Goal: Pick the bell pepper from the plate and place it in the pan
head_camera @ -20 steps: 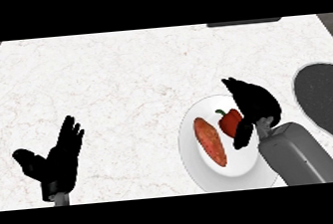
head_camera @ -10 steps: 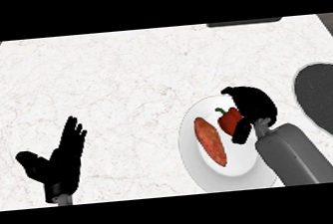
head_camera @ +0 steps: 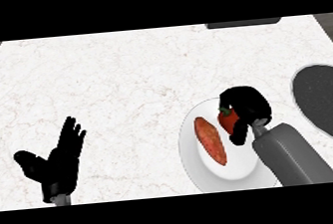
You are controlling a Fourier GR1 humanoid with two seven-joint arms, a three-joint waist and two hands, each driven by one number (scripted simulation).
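White marbled tabletop (head_camera: pixel 123 83) fills nearly the whole frame, faint veining across it. A dark rectangular object (head_camera: pixel 243 23) sits at the top edge, right of centre; only its lower strip shows, so its identity cannot be told.

White round plate (head_camera: pixel 196 161) lies in the lower right of the frame. On it, left of centre, an elongated reddish-orange food item (head_camera: pixel 209 140) lies lengthwise, pointing toward the upper and lower edges; what it is cannot be told. Just right of that item, on the upper right part of the plate, the red bell pepper (head_camera: pixel 228 120) shows, with a small green stem at its upper left. Most of the pepper is hidden.

Right robot hand (head_camera: pixel 244 108) comes in on a grey forearm (head_camera: pixel 291 155) from the lower right. Its fingers are curled over the pepper's top and right side, the thumb down along the pepper's lower side. Whether the pepper is lifted off the plate cannot be told.

Dark round pan (head_camera: pixel 330 102) lies at the right edge of the frame, partly cut off, near the plate but apart from it.

Left robot hand (head_camera: pixel 55 161) shows at the lower left, open, fingers straight and pointing up-frame, thumb spread to the left, holding nothing, well apart from the plate.
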